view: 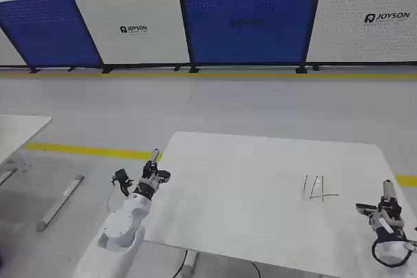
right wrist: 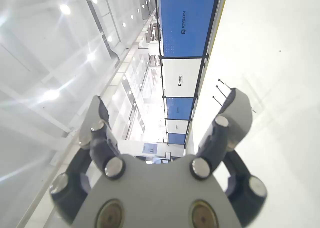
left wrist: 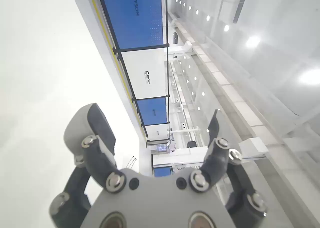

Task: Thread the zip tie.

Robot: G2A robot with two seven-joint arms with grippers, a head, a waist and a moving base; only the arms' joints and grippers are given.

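Several thin dark zip ties (view: 315, 189) lie flat on the white table (view: 250, 194), toward its right side. My left gripper (view: 154, 165) rests at the table's left edge, far from them, open with nothing between its fingers (left wrist: 101, 124). My right gripper (view: 386, 197) sits at the table's right edge, a short way right of the zip ties, also open and holding nothing. In the right wrist view the zip ties (right wrist: 220, 93) lie on the table just past one finger (right wrist: 237, 106). The left wrist view catches the zip ties (left wrist: 132, 161) far off across the table.
Blue and white partition panels (view: 250, 31) stand behind the table beyond a yellow floor line (view: 90, 150). Another white table (view: 7, 135) is at the far left. A grey bar (view: 59, 203) lies on the floor left of the work table.
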